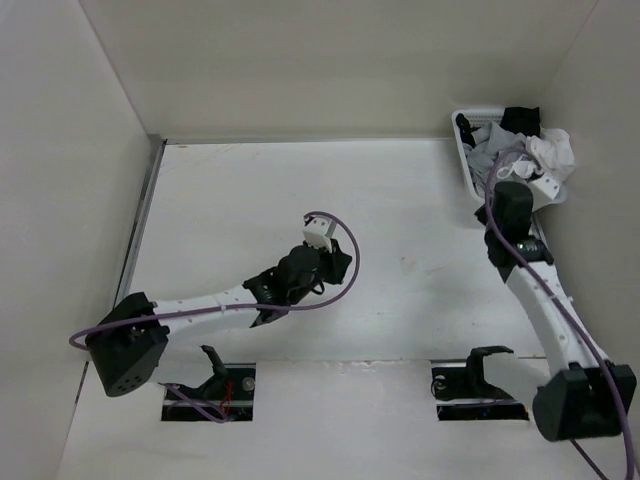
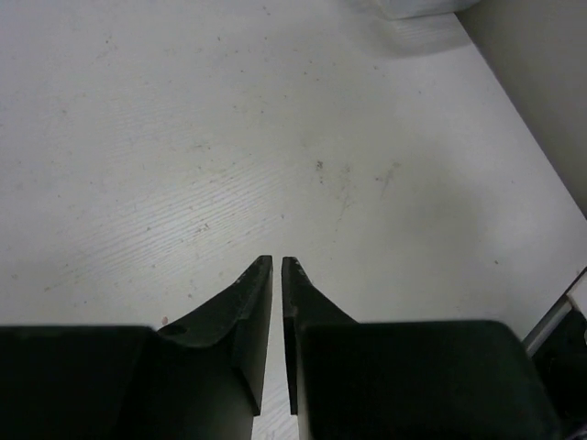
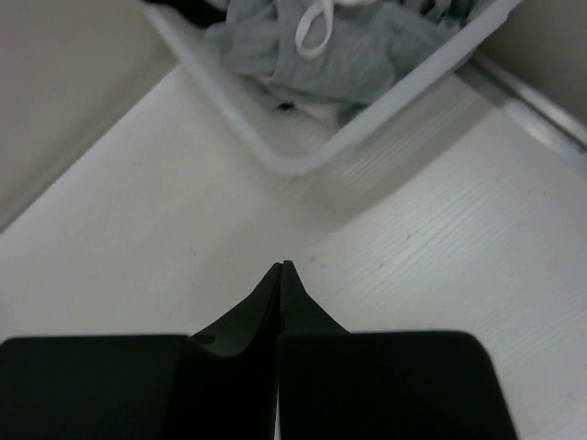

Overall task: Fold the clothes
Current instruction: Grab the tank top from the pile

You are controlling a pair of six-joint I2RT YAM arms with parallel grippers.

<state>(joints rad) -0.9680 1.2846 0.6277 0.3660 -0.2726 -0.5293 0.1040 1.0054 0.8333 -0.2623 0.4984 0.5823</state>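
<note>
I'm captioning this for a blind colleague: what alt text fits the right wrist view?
The right gripper, shut and empty, points across the white table toward a white basket of crumpled grey garments in the corner.

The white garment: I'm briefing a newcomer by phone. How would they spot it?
In the top view, find the white basket in the far right corner of the table. The white garment is bunched at its right edge, next to the side wall. Its neighbours are a grey garment and a black garment; it alone is white.
</note>
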